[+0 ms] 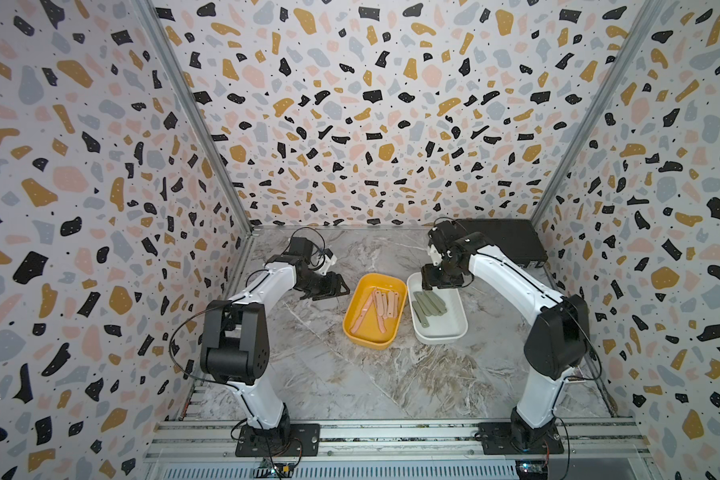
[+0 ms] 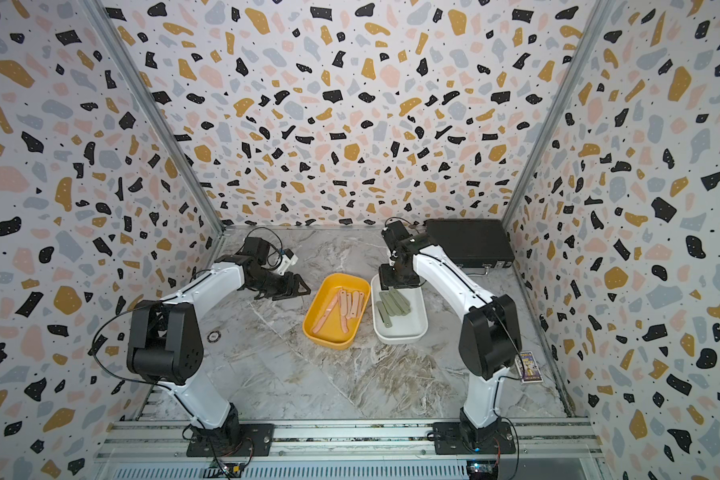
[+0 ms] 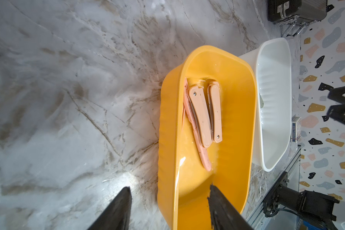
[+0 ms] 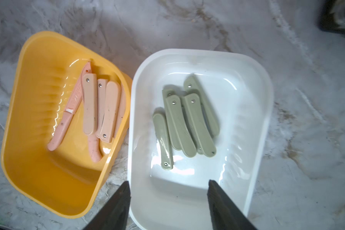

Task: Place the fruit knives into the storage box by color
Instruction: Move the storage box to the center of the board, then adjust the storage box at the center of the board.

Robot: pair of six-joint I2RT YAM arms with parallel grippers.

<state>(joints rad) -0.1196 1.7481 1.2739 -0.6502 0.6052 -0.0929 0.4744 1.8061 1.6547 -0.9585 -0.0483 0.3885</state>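
Two storage boxes stand side by side mid-table: a yellow box (image 1: 371, 341) (image 2: 329, 341) and a white box (image 1: 441, 338) (image 2: 400, 338). Several pink fruit knives (image 1: 385, 303) (image 4: 90, 103) (image 3: 201, 115) lie in the yellow box (image 4: 38, 169) (image 3: 237, 99). Several sage green fruit knives (image 1: 427, 305) (image 4: 187, 123) lie in the white box (image 4: 247, 99). My right gripper (image 1: 439, 282) (image 4: 168, 181) hangs open over the white box's far end, holding nothing. My left gripper (image 1: 329, 289) (image 3: 169, 187) stands open and empty just left of the yellow box, straddling its rim in the wrist view.
A black case (image 1: 504, 243) lies at the back right by the wall. A small printed card (image 2: 528, 368) sits near the right arm's base. Patterned walls close in three sides; a metal rail (image 1: 391, 436) runs along the front.
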